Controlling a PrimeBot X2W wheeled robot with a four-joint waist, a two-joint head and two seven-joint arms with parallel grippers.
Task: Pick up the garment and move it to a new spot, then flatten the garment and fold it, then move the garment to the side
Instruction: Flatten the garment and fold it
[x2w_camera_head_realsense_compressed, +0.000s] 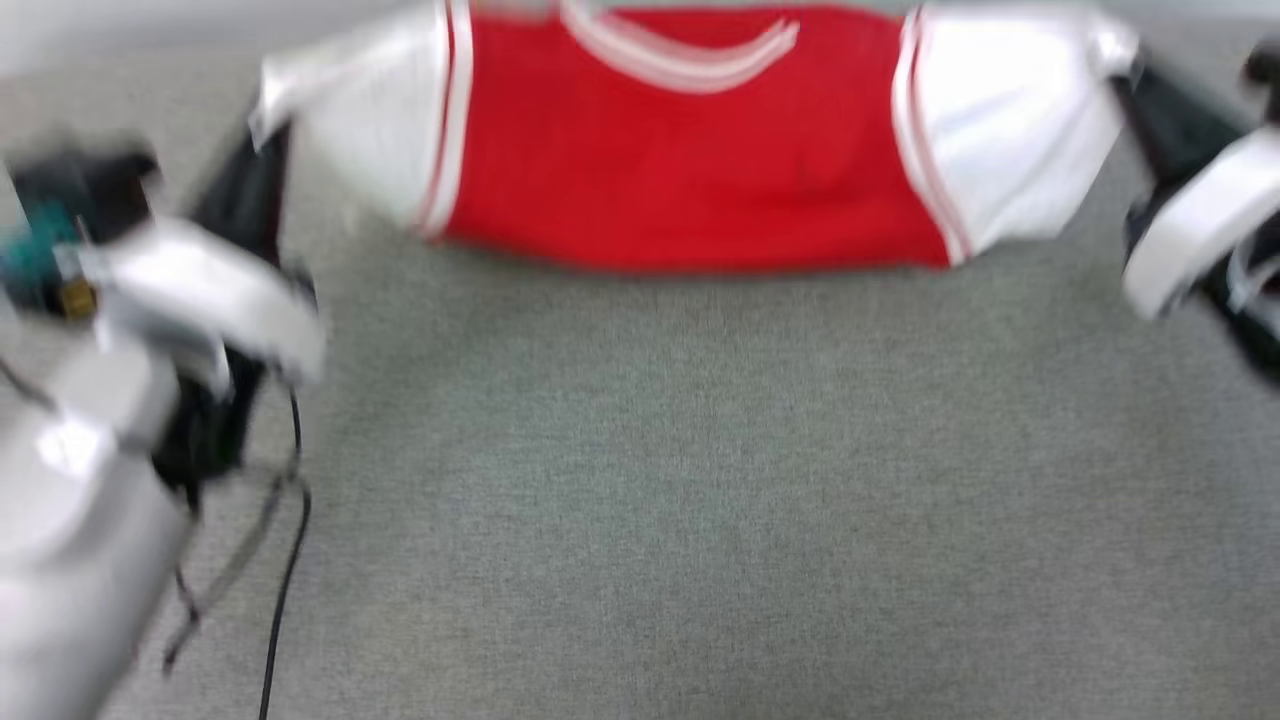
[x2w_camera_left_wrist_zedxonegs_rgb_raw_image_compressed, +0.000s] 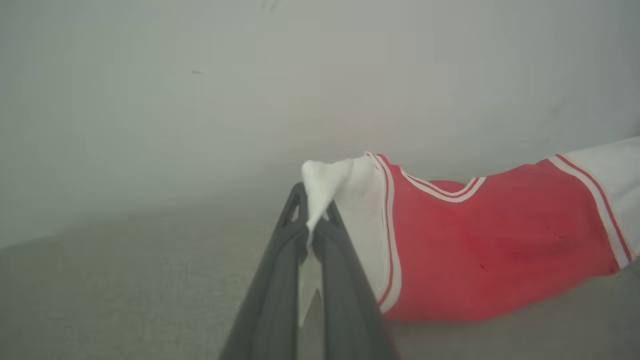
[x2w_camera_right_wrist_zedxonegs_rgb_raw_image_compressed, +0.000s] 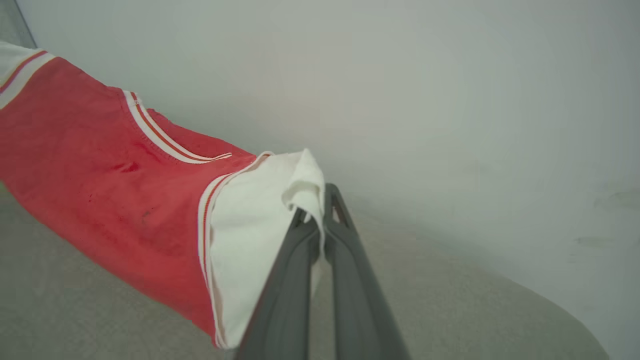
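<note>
Head view showed the red jersey T-shirt (x2w_camera_head_realsense_compressed: 690, 150) stretched wide between my two pincers, collar uppermost, its red body sagging in the middle. My left pincer (x2w_camera_left_wrist_zedxonegs_rgb_raw_image_compressed: 314, 210) was clamped tight on the left sleeve tip (x2w_camera_left_wrist_zedxonegs_rgb_raw_image_compressed: 322, 177), and my right pincer (x2w_camera_right_wrist_zedxonegs_rgb_raw_image_compressed: 317, 210) was clamped on the right sleeve tip (x2w_camera_right_wrist_zedxonegs_rgb_raw_image_compressed: 302, 180). I judged that a pinch at each far end kept the cloth spread, ready to be laid flat on the grey fabric surface (x2w_camera_head_realsense_compressed: 640, 500) below and ahead of my fingers. Whether the lower edge touched that surface, I could not tell. Blur smeared the head view, its top edge cut the neckline, and no chest lettering showed.
</note>
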